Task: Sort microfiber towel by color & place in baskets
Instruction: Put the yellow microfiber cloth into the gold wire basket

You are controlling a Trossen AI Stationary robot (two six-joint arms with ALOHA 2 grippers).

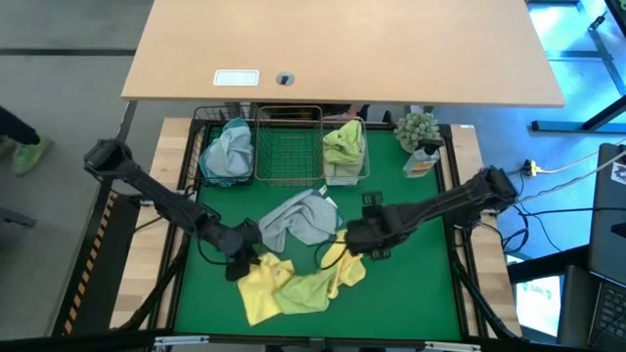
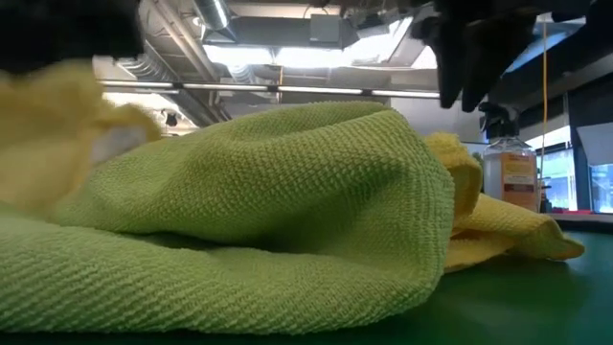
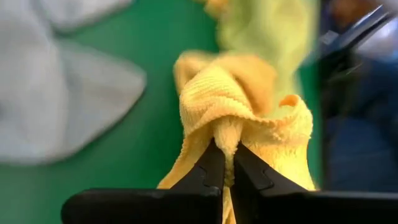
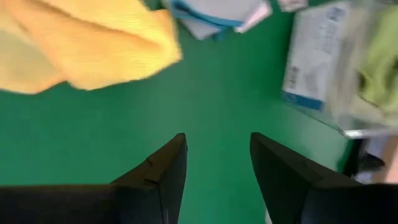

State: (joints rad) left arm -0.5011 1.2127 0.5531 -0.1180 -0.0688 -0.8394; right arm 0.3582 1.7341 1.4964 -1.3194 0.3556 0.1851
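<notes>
Yellow towels (image 1: pixel 256 291) and a pale green towel (image 1: pixel 308 291) lie heaped on the green mat, with a blue-grey towel (image 1: pixel 303 217) spread beyond them. My left gripper (image 1: pixel 245 262) sits at the heap's left end, shut on a yellow towel (image 3: pixel 236 106). My right gripper (image 1: pixel 357 241) hovers open over bare mat by the heap's right end, and its open fingers (image 4: pixel 214 155) hold nothing. At the far edge, the black mesh basket (image 1: pixel 203 147) holds a blue-grey towel. The silver mesh basket (image 1: pixel 289 147) holds nothing. The clear basket (image 1: pixel 364 156) holds a green towel (image 1: pixel 342 142). My left gripper (image 3: pixel 228 165) pinches a bunched fold of the yellow towel (image 3: pixel 227 134) between its two fingers. Several layers gather into a knot just beyond the fingertips. The fingers slant down from the table's left. The rest of the towel lies in the heap on the mat.
A small potted plant (image 1: pixel 419 127) and a bottle (image 1: pixel 421 162) stand at the far right of the mat. In the low view the green towel (image 2: pixel 239 211) fills the foreground, with a yellow towel (image 2: pixel 498 225) behind it. Open mat lies to the right (image 1: pixel 411 284).
</notes>
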